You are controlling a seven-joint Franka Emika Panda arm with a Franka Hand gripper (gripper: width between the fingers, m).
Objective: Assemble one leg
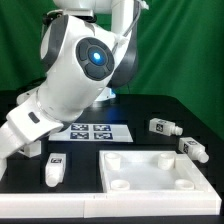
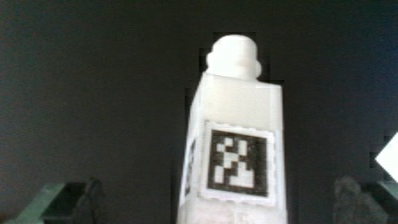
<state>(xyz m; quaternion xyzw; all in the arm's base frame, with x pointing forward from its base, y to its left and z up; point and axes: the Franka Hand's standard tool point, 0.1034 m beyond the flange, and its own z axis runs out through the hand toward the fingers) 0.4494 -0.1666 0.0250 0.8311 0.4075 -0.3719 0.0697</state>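
In the wrist view a white leg (image 2: 237, 130) lies on the black table, with its round peg end pointing away and a square marker tag on its upper face. My gripper (image 2: 217, 198) is open. Its two dark fingers (image 2: 64, 205) stand wide apart on either side of the leg, with clear gaps and no touch. In the exterior view this leg (image 1: 55, 168) lies at the left, mostly hidden under the hand, behind the front left leg. The white hand (image 1: 22, 135) hangs low right over it, and its fingertips are hard to make out there.
The large white square panel (image 1: 152, 170) with round corner holes lies right of the leg; the marker board's corner shows in the wrist view (image 2: 388, 160). Two more legs (image 1: 163, 126) (image 1: 193, 148) lie at the exterior view's right. The marker board (image 1: 95, 131) lies behind, under the arm.
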